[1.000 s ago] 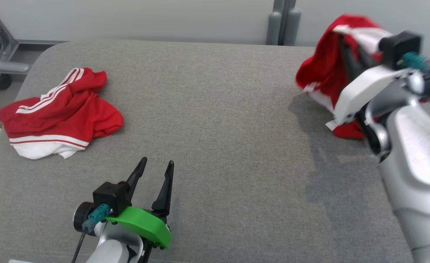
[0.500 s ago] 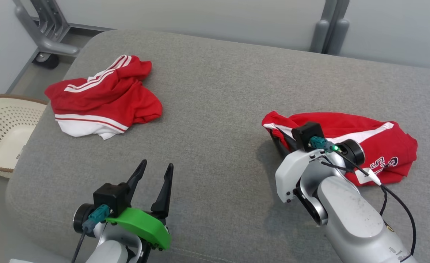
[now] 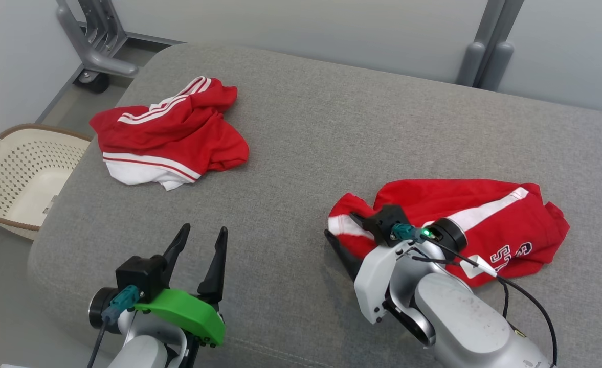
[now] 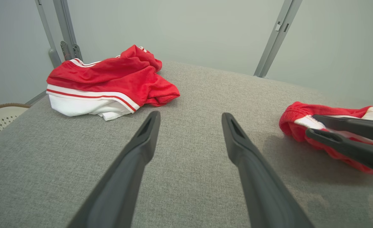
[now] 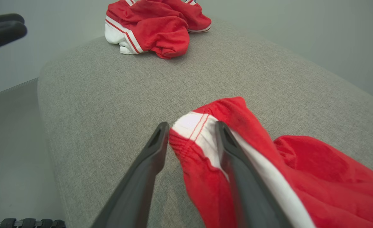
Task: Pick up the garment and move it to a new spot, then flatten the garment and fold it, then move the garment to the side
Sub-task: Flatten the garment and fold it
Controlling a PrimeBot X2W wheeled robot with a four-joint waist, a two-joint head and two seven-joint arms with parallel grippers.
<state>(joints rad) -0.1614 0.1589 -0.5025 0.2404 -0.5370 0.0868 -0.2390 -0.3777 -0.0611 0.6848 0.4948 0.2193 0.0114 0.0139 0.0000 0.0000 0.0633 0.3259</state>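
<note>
The red garment (image 3: 485,220), w/ white stripe & lettering, is spread on the R half of the grey cushion (image 3: 306,128), toward the front edge. Its white-banded end is seen between the fingers of the R gripper (image 5: 191,125). These are held apart, not clamped: one finger is laid against the cloth, the other is just clear of it w/ a gap. The L gripper (image 3: 203,229) is held over the front L of the cushion, fingers spread wide, nothing between them. A 2nd garment (image 3: 173,135), red & white, is bunched at the far L, well apart. A perforated basket (image 3: 24,174) is seen beside the cushion's L edge.
</note>
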